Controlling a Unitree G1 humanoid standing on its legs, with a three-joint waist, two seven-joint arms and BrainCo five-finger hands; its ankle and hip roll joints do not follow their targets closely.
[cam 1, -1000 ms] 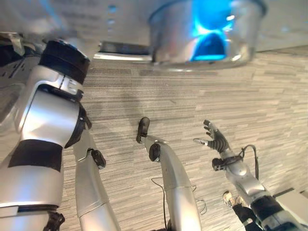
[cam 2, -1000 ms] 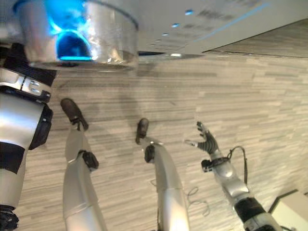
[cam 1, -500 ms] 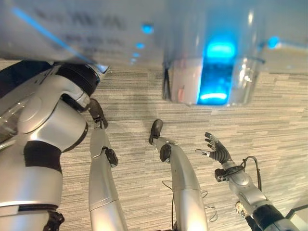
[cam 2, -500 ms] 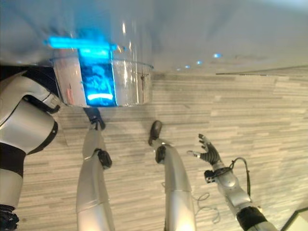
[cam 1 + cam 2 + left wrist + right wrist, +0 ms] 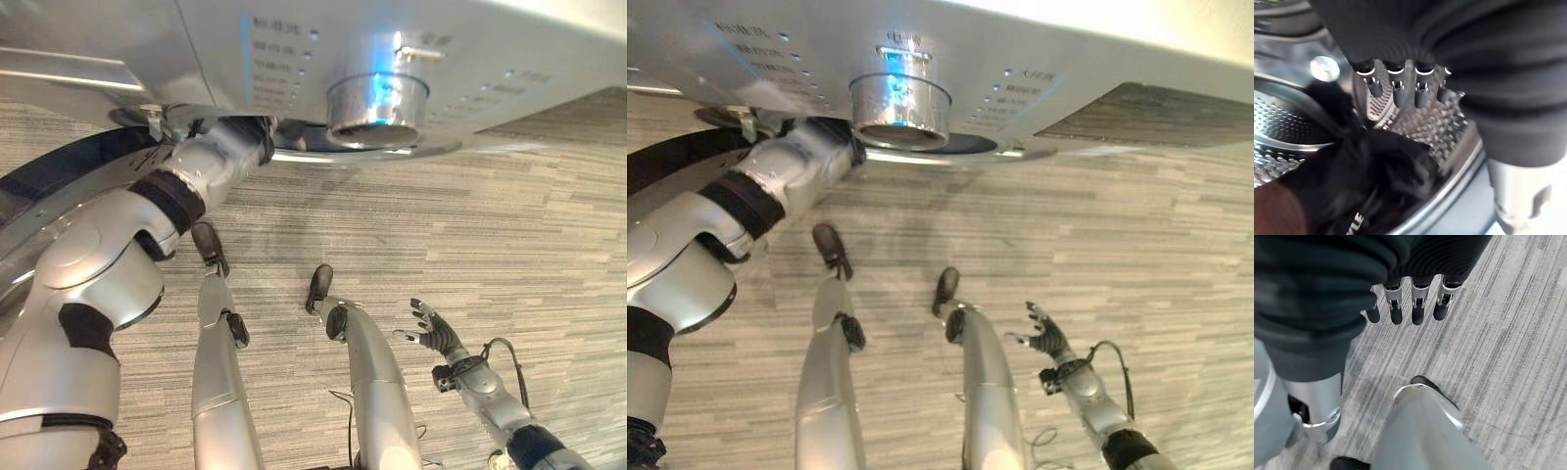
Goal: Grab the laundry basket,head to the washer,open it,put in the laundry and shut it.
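My left arm reaches through the washer's round door opening (image 5: 69, 181). In the left wrist view my left hand (image 5: 1398, 93) hangs inside the perforated steel drum (image 5: 1288, 122), fingers straight and holding nothing. A heap of dark laundry (image 5: 1376, 166) lies in the drum just below the fingertips, with a reddish-brown piece (image 5: 1273, 210) at its edge. My right hand (image 5: 432, 333) is held out low at my right side over the carpet, fingers spread and empty; its fingers (image 5: 1419, 308) point at the floor.
The washer's silver control panel (image 5: 1038, 78) with a round knob (image 5: 899, 106) runs across the top of the eye views, close to the camera. Grey striped carpet (image 5: 509, 225) covers the floor to the right.
The camera has swung, so the washer's panel and knob have shifted in view. My left arm has drawn back partway out of the door opening. The right hand stays open.
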